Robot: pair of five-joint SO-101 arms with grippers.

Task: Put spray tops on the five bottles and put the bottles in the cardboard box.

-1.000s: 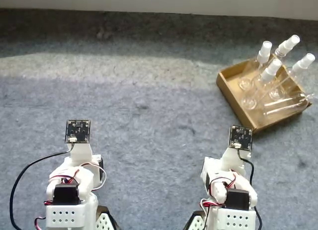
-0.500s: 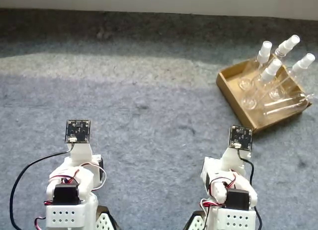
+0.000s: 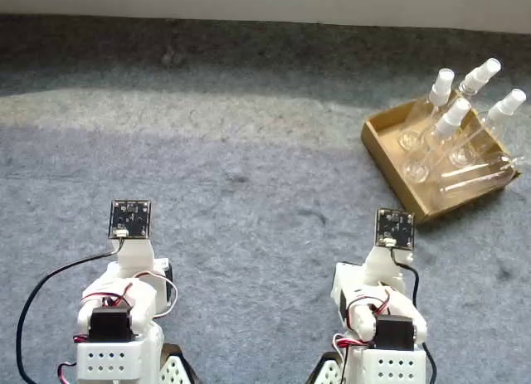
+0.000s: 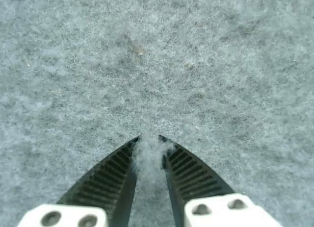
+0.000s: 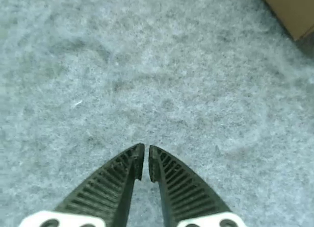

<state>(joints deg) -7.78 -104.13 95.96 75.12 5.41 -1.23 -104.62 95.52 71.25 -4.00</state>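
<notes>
Right arm (image 3: 380,301) nudged toward bench (image 3: 249,193) left edge; right pincer (image 5: 146,161) pressed together, left pincer (image 4: 149,144) barely spread, both empty. Bottles (image 3: 431,123) in cardboard box (image 3: 375,142): task looks done.

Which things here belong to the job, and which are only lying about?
Job:
- cardboard box
- four upright spray-topped bottles inside it
- clear item lying in it, likely the fifth bottle

Lying about:
- grey carpet
- black cable
</notes>
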